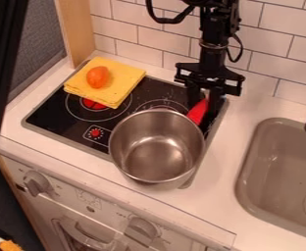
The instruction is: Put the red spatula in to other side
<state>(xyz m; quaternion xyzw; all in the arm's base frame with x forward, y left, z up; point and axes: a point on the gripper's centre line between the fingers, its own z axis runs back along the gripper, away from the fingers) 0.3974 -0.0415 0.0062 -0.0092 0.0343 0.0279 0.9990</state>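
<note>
We saw the metal pot [157,149] close beside the red spatula [198,112], under the partly open claw [205,100], whose hold we could not tell. The yellow cloth [121,89] carried an orange object [98,77].

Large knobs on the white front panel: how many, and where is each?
2: the left knob is toward the picture's left edge; the right knob is below the pot.

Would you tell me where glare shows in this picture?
Camera view: bright highlights streak the inner floor and wall of the steel pot; the glossy black stove shows pale specks right of the yellow cloth, glints or marks, I cannot tell which.
</note>
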